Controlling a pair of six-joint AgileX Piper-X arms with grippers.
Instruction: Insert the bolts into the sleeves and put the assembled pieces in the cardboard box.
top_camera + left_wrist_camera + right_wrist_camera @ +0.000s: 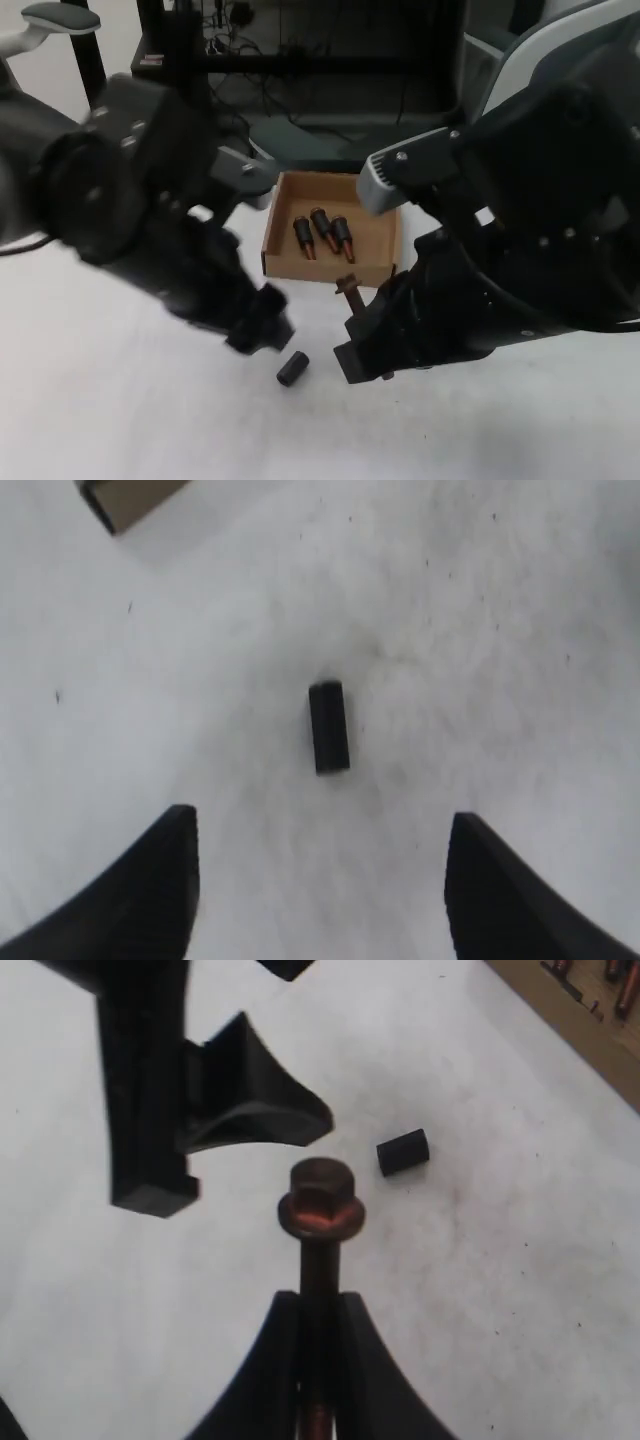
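Lower spread left gripper (322, 820) straight over sleeve (328, 727), flanking its long sides, then close mid-length; hold right gripper (320, 1305) pinched firmly on bolt (322, 1200) shank meanwhile.

The left arm (130, 190) and right arm (560, 190) are clad in bulky matte-black housings; a light-grey screwed plate (400, 178) is fitted to the latter.

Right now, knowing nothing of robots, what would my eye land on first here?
The right gripper, shut on a copper-coloured bolt, catches the eye first. Next, the open left gripper hangs over a black sleeve lying on the white bench. Beyond them, the cardboard box holds three assembled pieces.
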